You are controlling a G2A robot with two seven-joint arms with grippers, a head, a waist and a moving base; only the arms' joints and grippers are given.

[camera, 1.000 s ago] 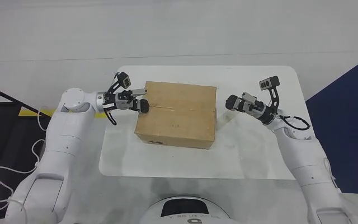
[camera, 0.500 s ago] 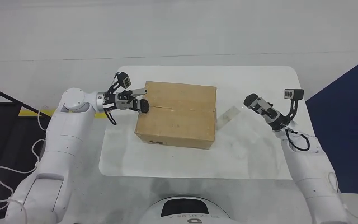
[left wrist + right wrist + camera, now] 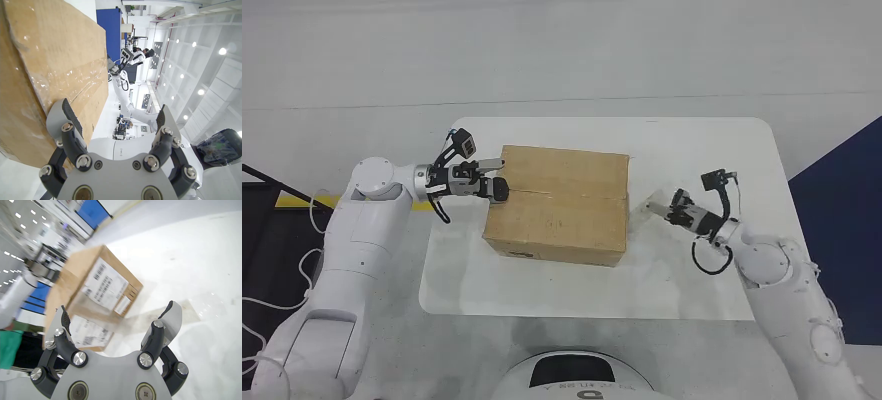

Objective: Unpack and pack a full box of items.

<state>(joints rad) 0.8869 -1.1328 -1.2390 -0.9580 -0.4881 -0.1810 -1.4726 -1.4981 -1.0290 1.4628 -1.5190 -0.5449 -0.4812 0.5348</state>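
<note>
A closed brown cardboard box (image 3: 558, 203) sits in the middle of the white table (image 3: 542, 290), its top seam taped over. My left gripper (image 3: 500, 188) stands open at the box's left top edge; in the left wrist view one finger (image 3: 70, 113) lies against the taped cardboard (image 3: 56, 56). My right gripper (image 3: 674, 208) is open, low over the table to the right of the box, beside a clear strip of tape (image 3: 652, 207) lying on the table. The right wrist view shows the box's labelled side (image 3: 98, 289) and the strip (image 3: 170, 313) between the open fingers (image 3: 65, 317).
The table's front strip is bare white surface. A dark blue panel (image 3: 842, 200) stands past the table's right edge. A yellow floor line (image 3: 292, 200) runs at the left.
My right arm swung out to the right, then came back in and down toward the tape strip beside the box. The left arm and the box stayed still.
</note>
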